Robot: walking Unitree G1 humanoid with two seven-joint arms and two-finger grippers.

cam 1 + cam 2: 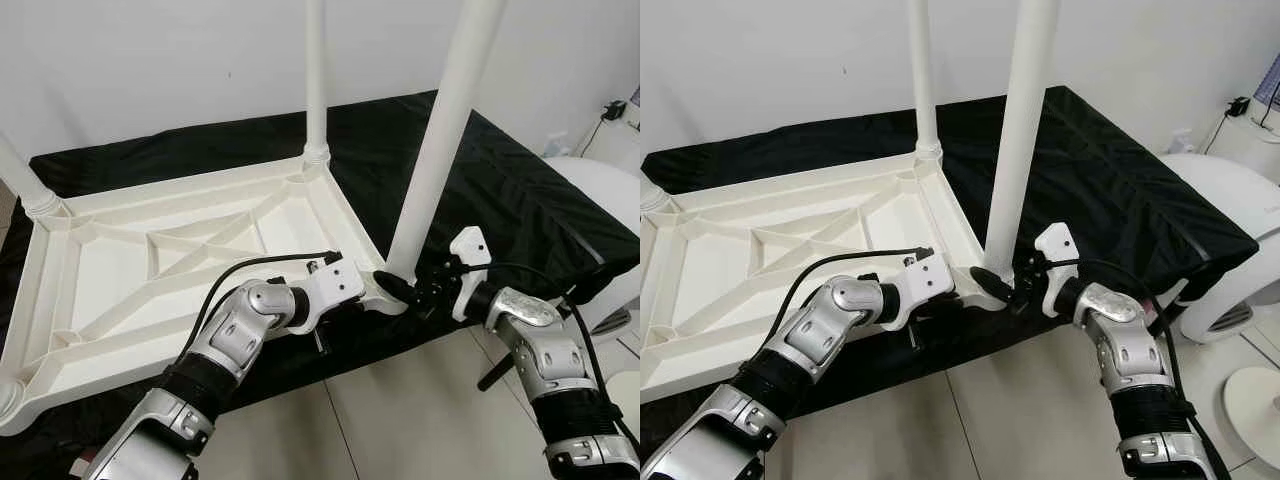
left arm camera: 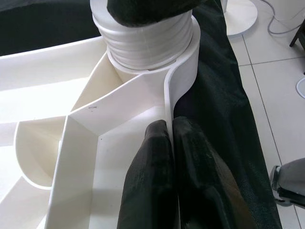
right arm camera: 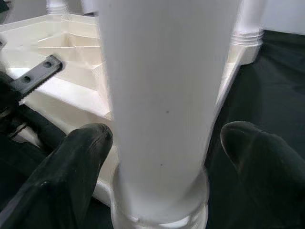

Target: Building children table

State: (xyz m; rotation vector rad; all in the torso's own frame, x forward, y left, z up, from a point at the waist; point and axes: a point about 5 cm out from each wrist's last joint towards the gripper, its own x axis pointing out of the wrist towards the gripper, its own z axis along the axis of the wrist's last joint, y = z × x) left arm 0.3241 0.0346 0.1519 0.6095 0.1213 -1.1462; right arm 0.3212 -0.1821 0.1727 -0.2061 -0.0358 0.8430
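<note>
The upturned table (image 1: 150, 260) lies flat; its near leg (image 1: 440, 140) points to 12 o'clock, the right gripper (image 3: 167, 157) spread around it, the left gripper (image 2: 167, 162) pinching the rim.

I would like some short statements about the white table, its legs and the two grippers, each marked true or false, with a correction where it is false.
1. The white table top lies upside down on a black cloth. True.
2. The left gripper is shut on the rim of the table top. True: one finger is on each side of the thin wall.
3. The right gripper is far from any leg. False: its fingers stand on both sides of the near corner leg, close to its base.
4. The near corner leg lies flat on the cloth. False: it stands upright in the corner socket.
5. The far leg is upright too. True.
</note>
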